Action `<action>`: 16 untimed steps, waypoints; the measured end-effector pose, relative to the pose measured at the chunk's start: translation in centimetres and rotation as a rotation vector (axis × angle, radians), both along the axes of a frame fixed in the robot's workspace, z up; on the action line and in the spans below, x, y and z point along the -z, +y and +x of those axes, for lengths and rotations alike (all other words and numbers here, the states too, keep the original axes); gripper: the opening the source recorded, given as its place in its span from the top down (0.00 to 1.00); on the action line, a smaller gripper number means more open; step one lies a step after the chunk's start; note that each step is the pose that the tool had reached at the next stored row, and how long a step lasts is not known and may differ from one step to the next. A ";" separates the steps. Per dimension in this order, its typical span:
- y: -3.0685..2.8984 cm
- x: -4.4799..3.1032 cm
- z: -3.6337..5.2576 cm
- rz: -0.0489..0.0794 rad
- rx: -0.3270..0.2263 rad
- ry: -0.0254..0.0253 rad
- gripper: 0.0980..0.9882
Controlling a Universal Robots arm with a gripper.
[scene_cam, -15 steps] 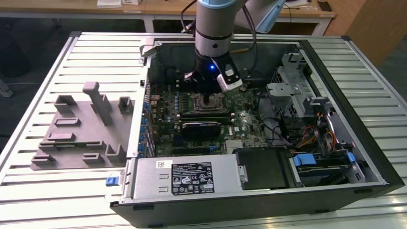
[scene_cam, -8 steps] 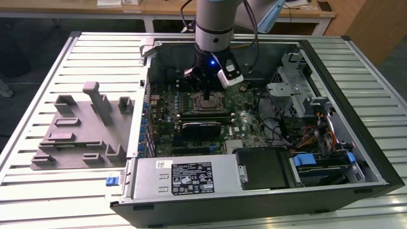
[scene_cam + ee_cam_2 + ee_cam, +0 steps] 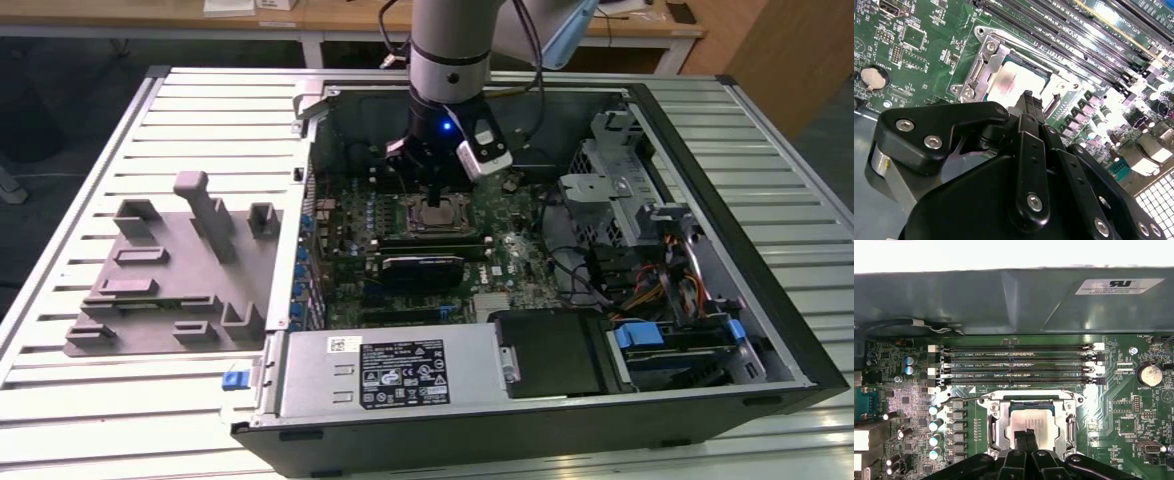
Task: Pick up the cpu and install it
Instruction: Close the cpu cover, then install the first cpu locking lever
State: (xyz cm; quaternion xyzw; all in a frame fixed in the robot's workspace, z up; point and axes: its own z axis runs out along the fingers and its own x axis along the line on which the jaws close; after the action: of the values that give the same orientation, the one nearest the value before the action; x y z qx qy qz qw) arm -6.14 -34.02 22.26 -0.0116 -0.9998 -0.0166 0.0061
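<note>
Both wrist views show you the cpu (image 3: 1041, 422) lying flat in the motherboard socket (image 3: 995, 422) (silver top up, beside the memory slots (image 3: 1019, 365)), with the gripper (image 3: 1026, 433) just above it, its jaws pinched together and empty

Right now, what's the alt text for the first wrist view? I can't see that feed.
The shut gripper hangs over the silver cpu lying in the metal-framed socket on a green motherboard. Four memory slots run alongside the socket, with the grey case wall behind them.
</note>
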 end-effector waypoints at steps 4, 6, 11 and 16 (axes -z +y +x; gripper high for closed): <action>0.00 -0.09 0.00 0.000 0.000 -0.0005 0.99; 0.00 -0.10 0.00 0.000 0.000 -0.0006 0.99; 0.00 -0.12 0.00 0.000 0.000 -0.0008 0.99; -0.01 -0.14 -0.32 0.001 0.000 -0.0007 0.99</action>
State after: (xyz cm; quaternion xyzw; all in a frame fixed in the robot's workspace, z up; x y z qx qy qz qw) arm -6.46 -34.03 22.40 -0.0117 -0.9998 -0.0169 0.0058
